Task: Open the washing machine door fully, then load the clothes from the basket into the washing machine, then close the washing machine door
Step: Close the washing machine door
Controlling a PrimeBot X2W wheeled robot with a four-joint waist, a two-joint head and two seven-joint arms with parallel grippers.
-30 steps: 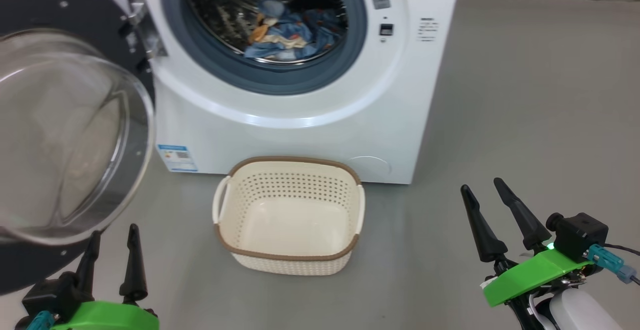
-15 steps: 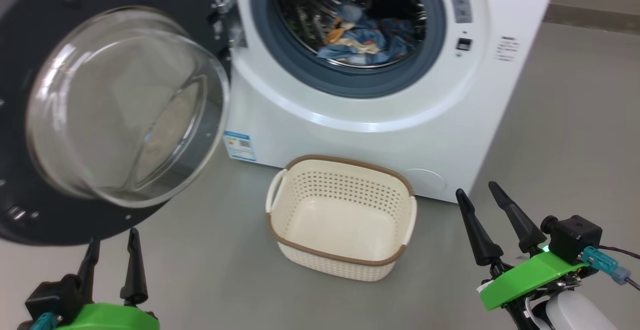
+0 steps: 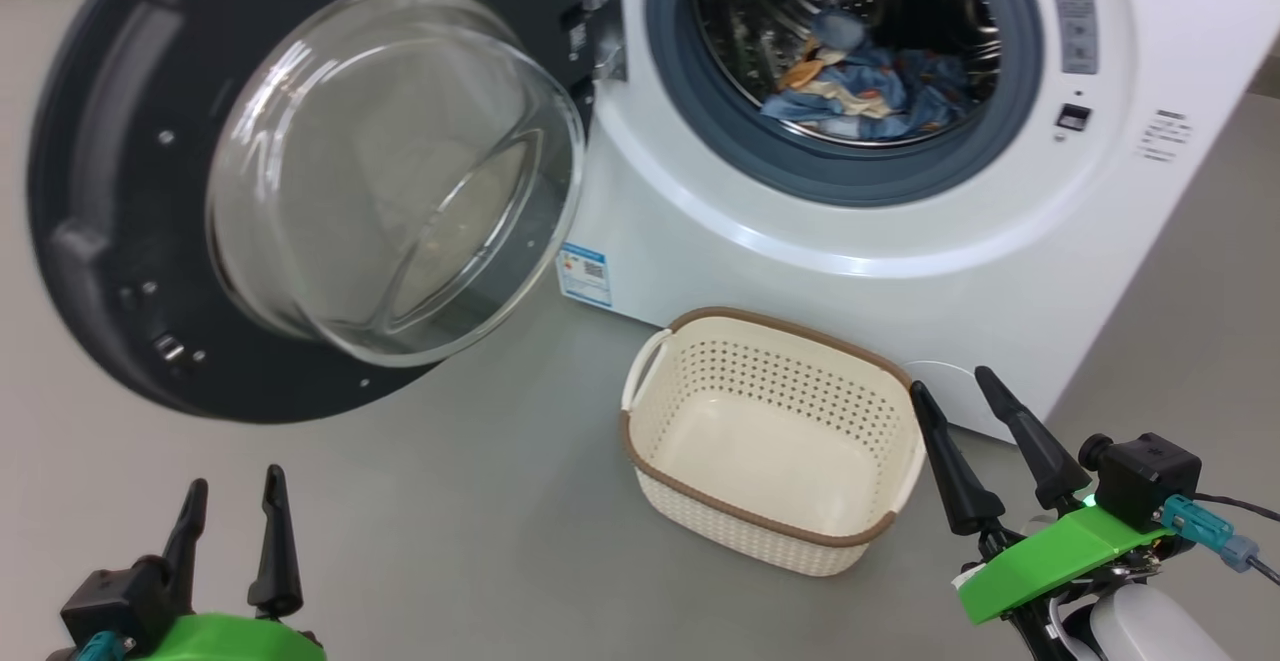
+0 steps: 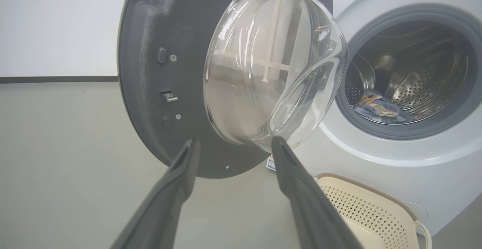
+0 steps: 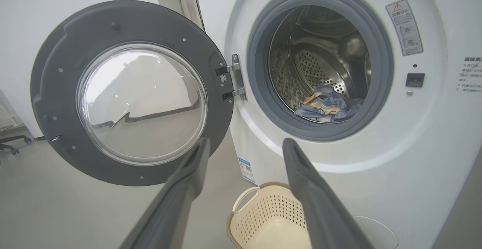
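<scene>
Overhead, right hand [image 3: 948,379] beside the basket [image 3: 760,533]

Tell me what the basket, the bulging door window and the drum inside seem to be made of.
Basket: likely moulded plastic, matte cream, with punched holes and a brown woven-look rim.
Door window: clear glass by its look, glossy with sharp reflections, though clear plastic cannot be ruled out.
Drum: probably stainless steel, shiny, mirror-like and perforated.

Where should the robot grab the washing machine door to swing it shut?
Probably the dark rim of the washing machine door, at its free edge opposite the hinge. It stands wide open, so the left gripper should come round that outer side.
</scene>
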